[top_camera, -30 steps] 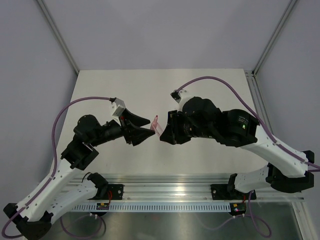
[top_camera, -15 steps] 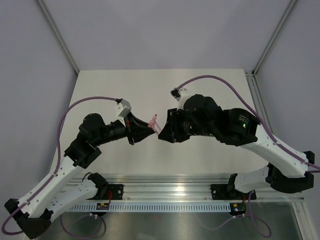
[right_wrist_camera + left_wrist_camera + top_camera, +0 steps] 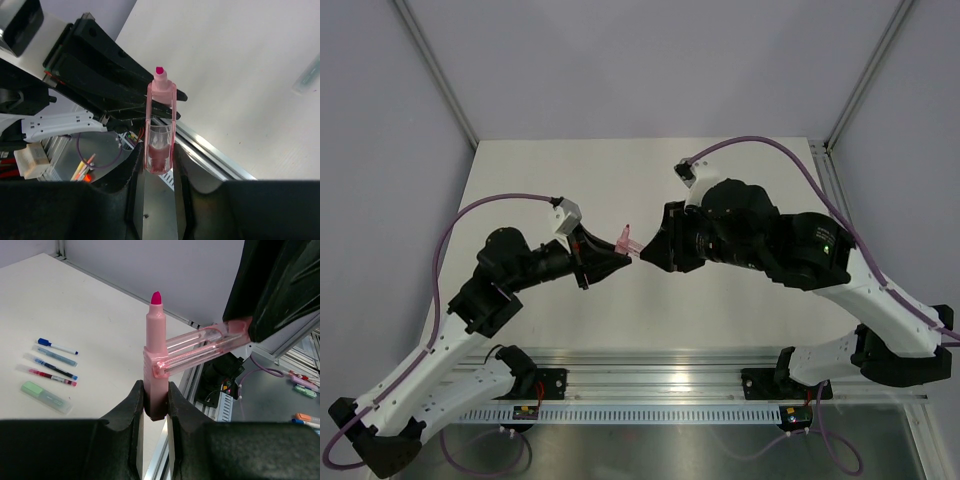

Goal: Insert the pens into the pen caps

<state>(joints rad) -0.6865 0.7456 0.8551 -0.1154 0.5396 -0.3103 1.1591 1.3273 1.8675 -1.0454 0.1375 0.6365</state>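
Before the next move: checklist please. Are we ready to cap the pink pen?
1. Grip of left end effector on pink pen: ok, shut on the barrel.
2. Grip of right end effector on pink cap: ok.
3. Bare pen tip, nothing on it: ok.
4. Cap in line with pen: not ok; in the left wrist view it lies crosswise at the pen's shoulder.
5. Cap mouth facing the tip: not ok.
6. Path clear of spare pens: ok, they lie off to one side on the table.
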